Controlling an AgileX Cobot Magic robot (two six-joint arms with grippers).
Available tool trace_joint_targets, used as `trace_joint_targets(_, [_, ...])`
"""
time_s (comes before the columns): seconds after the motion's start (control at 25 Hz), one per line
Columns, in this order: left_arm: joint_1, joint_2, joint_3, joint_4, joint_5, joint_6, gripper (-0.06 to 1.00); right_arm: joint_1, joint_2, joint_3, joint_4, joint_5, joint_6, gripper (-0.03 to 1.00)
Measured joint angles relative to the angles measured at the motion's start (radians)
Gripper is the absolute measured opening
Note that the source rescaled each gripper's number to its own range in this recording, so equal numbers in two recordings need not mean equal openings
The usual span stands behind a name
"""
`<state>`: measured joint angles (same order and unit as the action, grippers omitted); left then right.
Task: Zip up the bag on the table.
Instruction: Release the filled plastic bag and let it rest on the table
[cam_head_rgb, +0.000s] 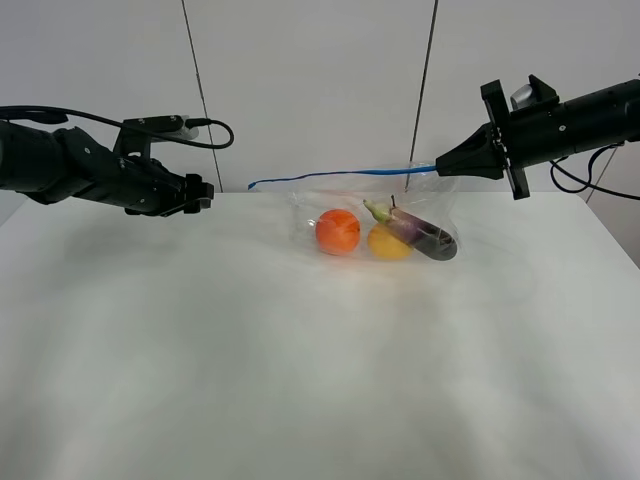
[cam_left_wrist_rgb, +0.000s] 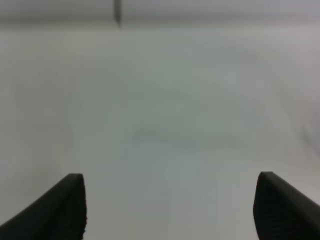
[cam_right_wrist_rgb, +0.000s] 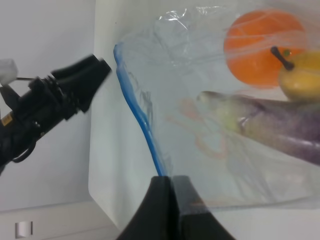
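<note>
The bag (cam_head_rgb: 385, 215) sits at the far middle of the table (cam_head_rgb: 300, 380), its blue zipper strip (cam_head_rgb: 340, 177) pinched at the right end by the right gripper (cam_head_rgb: 440, 166) to anchor it taut, while the left gripper (cam_head_rgb: 205, 190) hovers wide apart, empty, left of the strip's free end.

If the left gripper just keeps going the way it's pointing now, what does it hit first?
Probably the free end of the blue zipper strip of the bag. The left gripper, open, points right toward it across a bare gap. Its wrist view shows only table, so depth alignment is uncertain.
</note>
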<state>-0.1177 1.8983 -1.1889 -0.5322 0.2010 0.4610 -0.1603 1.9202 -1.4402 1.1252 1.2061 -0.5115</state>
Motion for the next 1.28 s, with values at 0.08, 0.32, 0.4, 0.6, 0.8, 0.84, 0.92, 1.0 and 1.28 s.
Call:
trace_joint_targets(0.08, [0.019,0.0,-0.053,0.016,0.159,0.019,0.8,0.0,0.0,0.0,0.0,0.0,0.0,0.0])
trace_joint_targets(0.32, [0.059,0.0,-0.232,0.196,0.541,-0.087,0.8,0.0,0.0,0.0,0.003,0.0,0.0,0.0])
trace_joint_targets(0.4, [0.062,0.0,-0.284,0.327,0.636,-0.191,0.8,0.0,0.0,0.0,0.008,0.0,0.0,0.0])
trace_joint_targets(0.6, [0.064,0.001,-0.4,0.504,0.813,-0.361,0.8,0.0,0.0,0.0,0.015,0.0,0.0,0.0])
trace_joint_targets(0.8, [0.064,-0.004,-0.442,0.522,0.964,-0.375,0.8,0.0,0.0,0.0,0.015,0.0,0.0,0.0])
trace_joint_targets(0.84, [0.064,-0.009,-0.442,0.532,0.989,-0.376,0.8,0.0,0.0,0.0,0.015,0.0,0.0,0.0])
trace_joint_targets(0.92, [0.064,-0.026,-0.442,0.54,1.004,-0.382,0.8,0.0,0.0,0.0,0.015,0.0,0.0,0.0])
trace_joint_targets(1.0, [0.064,-0.059,-0.442,0.543,1.008,-0.394,0.8,0.0,0.0,0.0,0.015,0.0,0.0,0.0])
trace_joint_targets(1.28, [0.064,-0.263,-0.391,0.543,1.009,-0.411,0.8,0.0,0.0,0.0,0.007,0.0,-0.001,0.0])
